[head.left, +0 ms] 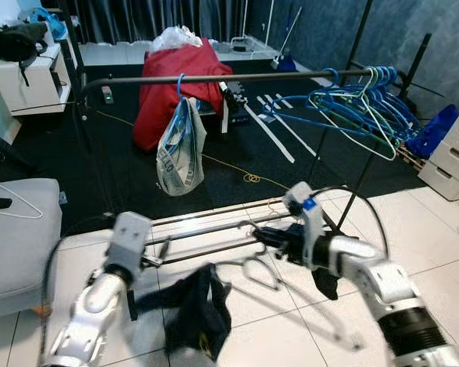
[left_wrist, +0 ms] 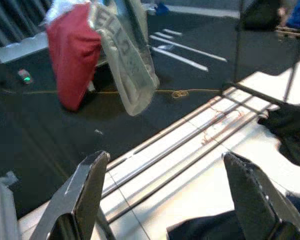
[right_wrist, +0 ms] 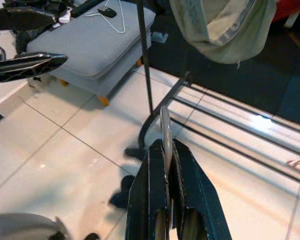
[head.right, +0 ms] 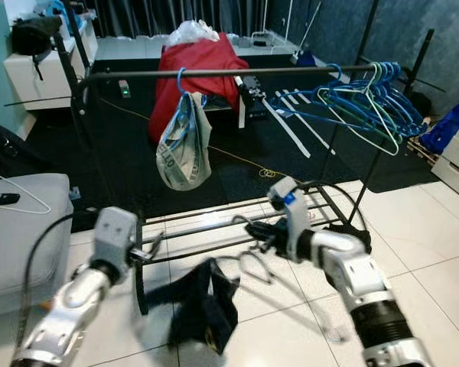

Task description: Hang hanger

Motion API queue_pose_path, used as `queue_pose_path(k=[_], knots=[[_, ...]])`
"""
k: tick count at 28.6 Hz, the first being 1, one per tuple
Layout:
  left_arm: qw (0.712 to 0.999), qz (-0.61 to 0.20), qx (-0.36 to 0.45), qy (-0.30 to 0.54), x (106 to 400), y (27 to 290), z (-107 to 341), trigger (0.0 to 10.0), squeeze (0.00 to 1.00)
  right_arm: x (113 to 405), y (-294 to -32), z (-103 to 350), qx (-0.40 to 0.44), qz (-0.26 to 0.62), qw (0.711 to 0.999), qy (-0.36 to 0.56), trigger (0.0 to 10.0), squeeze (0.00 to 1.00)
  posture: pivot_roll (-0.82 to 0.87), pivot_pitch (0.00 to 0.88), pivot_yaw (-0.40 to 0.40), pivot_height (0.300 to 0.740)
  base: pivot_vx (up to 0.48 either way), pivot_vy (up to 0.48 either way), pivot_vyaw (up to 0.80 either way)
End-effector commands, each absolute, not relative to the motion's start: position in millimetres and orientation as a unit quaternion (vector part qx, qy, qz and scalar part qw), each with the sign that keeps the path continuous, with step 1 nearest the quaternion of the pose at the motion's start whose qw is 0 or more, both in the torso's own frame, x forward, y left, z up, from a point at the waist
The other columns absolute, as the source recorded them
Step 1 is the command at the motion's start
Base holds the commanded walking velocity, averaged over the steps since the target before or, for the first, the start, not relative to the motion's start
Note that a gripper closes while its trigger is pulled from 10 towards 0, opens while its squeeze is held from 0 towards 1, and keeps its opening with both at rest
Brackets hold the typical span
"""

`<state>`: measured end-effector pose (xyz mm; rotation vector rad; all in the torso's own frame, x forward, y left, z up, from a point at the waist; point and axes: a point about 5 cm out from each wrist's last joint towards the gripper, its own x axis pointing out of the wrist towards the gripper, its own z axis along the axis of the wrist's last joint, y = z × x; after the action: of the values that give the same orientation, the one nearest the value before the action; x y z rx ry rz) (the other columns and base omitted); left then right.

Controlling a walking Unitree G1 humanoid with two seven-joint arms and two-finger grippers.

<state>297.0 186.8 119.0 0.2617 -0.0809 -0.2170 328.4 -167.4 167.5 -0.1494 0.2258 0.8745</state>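
Looking up from where you stand, the clothes rail is your landmark: a dark horizontal bar running across the scene, well above and beyond both arms. On it hang a plastic bag on a blue hook towards its left end and a bunch of blue hangers crowded at its right end, with a bare stretch of bar between them. That open stretch looks like the place to aim for.

Below the rail, near the rack's low shelf bars, your right gripper holds the metal hanger. Its wire body hangs below the fingers, slanting down towards the robot's right, so the hanger's long axis runs clearly across the line of the rail. In the right wrist view the two black fingers are pressed almost together with a thin strip of the hanger pinched between them. The hook is too blurred to say which way it faces.

Your left gripper sits further left at about the same height, its fingers spread wide and holding nothing. A dark garment droops just to its right; you cannot tell from these views whether it rides on the hanger.

The right arm carries the hanger, so the lift to the rail falls to it.
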Motion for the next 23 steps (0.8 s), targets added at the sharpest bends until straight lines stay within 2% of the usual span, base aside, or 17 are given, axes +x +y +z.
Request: queue_pose_path(k=[1,4,7,15,16,17,20,23], knots=[[0.983,-0.120,0.129,-0.050,294,186,118,10.0,0.00,328,-167,177,-0.090,0.430,0.895,0.074,10.0,0.00,-0.12,0.093,-0.068,0.740,0.000,0.000,0.00],[0.983,-0.116,0.131,-0.050,291,188,114,10.0,0.00,328,-170,181,-0.102,0.428,0.897,0.054,10.0,0.00,-0.12,0.093,-0.068,0.740,0.000,0.000,0.00],[0.984,-0.124,0.118,-0.049,285,186,106,10.0,0.00,323,-170,190,-0.106,0.430,0.896,-0.016,10.0,0.00,-0.12,0.092,-0.073,0.740,0.000,0.000,0.00],[0.984,-0.127,0.116,-0.052,282,183,103,10.0,0.00,317,-171,193,-0.104,0.446,0.888,-0.039,10.0,0.00,-0.12,0.095,-0.073,0.740,0.000,0.000,0.00],[0.983,-0.137,0.108,-0.053,282,178,103,10.0,0.00,313,-170,192,-0.116,0.470,0.874,-0.038,10.0,0.00,-0.12,0.095,-0.072,0.740,0.000,0.000,0.00],[0.983,-0.137,0.108,-0.053,282,178,103,10.0,0.00,313,-170,192,-0.116,0.470,0.874,-0.038,10.0,0.00,-0.12,0.095,-0.072,0.740,0.000,0.000,0.00],[0.971,-0.225,0.078,-0.008,277,154,89,10.0,0.00,298,-166,186,-0.141,0.548,0.824,-0.026,10.0,0.00,-0.12,0.090,-0.067,0.740,0.000,0.000,0.00],[0.970,-0.227,0.085,0.008,279,153,82,10.0,0.00,299,-169,184,-0.149,0.553,0.820,-0.029,10.0,0.00,-0.12,0.085,-0.065,0.740,0.000,0.000,0.00]])
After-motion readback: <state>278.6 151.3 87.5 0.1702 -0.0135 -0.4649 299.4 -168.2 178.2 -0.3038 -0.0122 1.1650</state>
